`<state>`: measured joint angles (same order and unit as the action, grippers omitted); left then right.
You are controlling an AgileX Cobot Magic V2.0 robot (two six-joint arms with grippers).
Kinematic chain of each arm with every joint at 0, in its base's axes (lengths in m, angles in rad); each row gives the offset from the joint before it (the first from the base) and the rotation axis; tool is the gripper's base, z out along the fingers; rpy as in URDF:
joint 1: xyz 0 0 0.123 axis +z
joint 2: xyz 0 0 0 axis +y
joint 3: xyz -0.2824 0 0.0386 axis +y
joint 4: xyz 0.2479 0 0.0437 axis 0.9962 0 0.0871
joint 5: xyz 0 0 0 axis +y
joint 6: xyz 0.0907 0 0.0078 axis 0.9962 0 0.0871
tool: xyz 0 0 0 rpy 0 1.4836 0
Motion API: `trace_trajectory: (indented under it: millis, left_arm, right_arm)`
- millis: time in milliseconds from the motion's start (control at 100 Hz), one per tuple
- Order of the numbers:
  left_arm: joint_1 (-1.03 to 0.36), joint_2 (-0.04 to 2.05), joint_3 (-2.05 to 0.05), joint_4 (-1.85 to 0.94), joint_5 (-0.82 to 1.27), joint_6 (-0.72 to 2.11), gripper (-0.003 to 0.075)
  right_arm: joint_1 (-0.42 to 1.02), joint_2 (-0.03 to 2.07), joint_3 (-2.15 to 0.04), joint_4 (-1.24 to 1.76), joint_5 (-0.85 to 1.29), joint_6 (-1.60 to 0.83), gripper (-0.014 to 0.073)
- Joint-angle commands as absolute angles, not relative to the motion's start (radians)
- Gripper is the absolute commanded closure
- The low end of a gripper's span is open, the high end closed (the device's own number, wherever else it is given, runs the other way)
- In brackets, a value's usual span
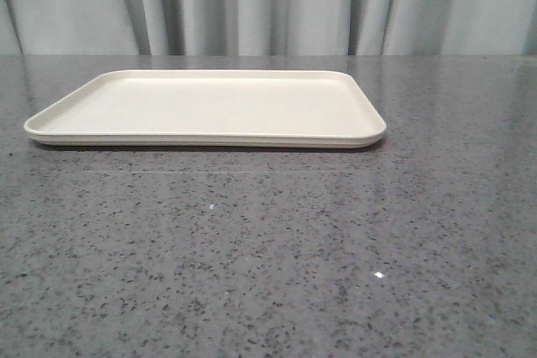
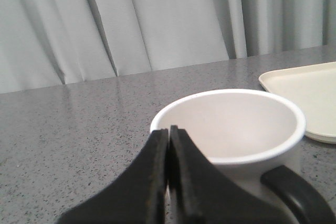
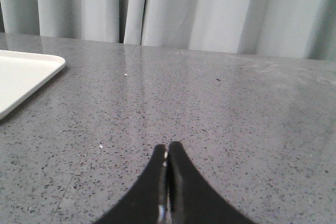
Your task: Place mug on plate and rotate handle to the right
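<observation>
The cream plate (image 1: 210, 138) lies flat on the grey table, seen whole in the front view, where neither mug nor arm shows. In the left wrist view the white mug (image 2: 231, 124) stands upright and empty just behind my left gripper (image 2: 168, 129). Its black handle (image 2: 294, 192) points toward the plate's (image 2: 310, 93) side. The left jaws are pressed together, their tips overlapping the mug's rim; I cannot tell whether they touch it. My right gripper (image 3: 167, 147) is shut over bare table, with the plate's corner (image 3: 21, 77) off to one side.
Grey speckled tabletop (image 1: 277, 257) stretches in front of and to the right of the plate. A pale pleated curtain (image 1: 277, 2) hangs behind the table's far edge.
</observation>
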<state>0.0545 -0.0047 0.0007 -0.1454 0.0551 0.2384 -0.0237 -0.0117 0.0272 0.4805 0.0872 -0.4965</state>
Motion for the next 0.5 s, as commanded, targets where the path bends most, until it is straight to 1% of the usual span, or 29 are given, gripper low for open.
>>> trace_trajectory:
  millis: [0,490]
  left_arm:
    - [0.054,-0.033,0.010,-0.140,-0.025,0.234,0.0740]
    - [0.054,-0.033,0.010,-0.140,-0.055,0.234,0.0740]
  right_arm:
    - [-0.022,-0.030,0.027,0.488,0.006,-0.502,0.0652]
    - [-0.022,-0.030,0.027,0.488,0.006,-0.502,0.0652]
